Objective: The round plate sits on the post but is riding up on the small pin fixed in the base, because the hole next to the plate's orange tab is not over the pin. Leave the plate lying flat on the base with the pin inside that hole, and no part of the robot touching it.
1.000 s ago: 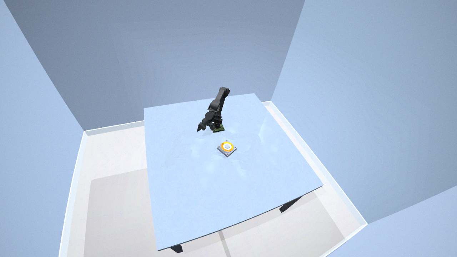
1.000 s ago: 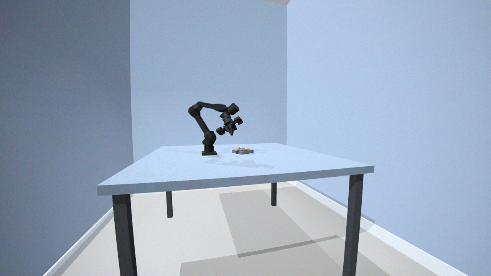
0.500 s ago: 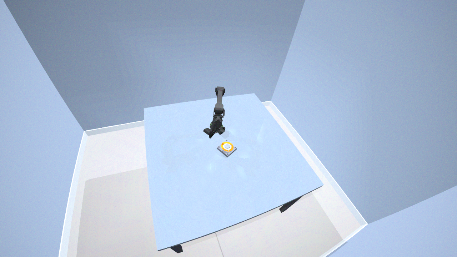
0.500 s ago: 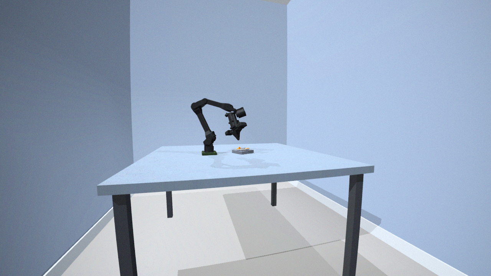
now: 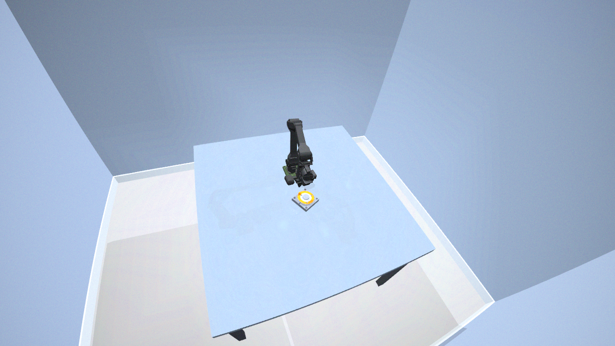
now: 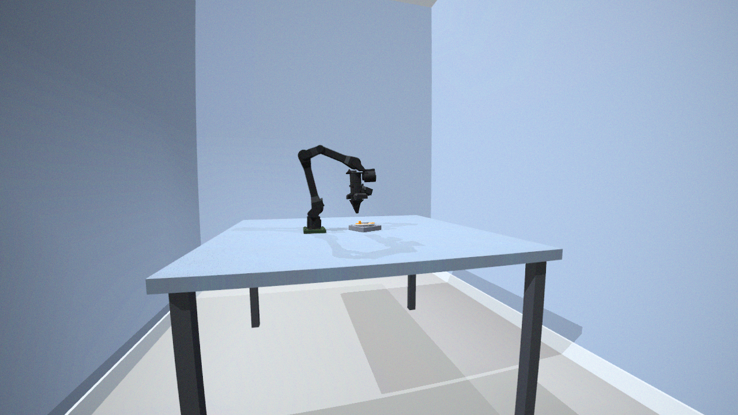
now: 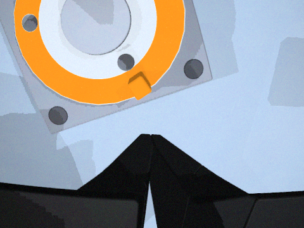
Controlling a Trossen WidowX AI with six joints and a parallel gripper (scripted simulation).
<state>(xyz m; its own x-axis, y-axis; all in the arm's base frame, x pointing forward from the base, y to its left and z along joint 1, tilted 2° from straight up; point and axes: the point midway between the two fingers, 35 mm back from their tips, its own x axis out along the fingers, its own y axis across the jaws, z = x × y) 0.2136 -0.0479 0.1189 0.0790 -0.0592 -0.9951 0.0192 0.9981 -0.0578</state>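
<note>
The tool (image 7: 149,137), pinched shut and empty, is hovering beside the orange plate (image 7: 99,85) on its grey base (image 7: 195,52); it should nudge the orange tab (image 7: 139,85) sideways, gently.

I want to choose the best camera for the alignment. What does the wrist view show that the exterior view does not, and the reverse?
Only the wrist view shows the small dark holes in the round orange plate and its raised orange tab.

Only the exterior view shows the whole black arm, with the shut gripper above the square grey base, apart from it.

Both show plate, base and pale blue table.
</note>
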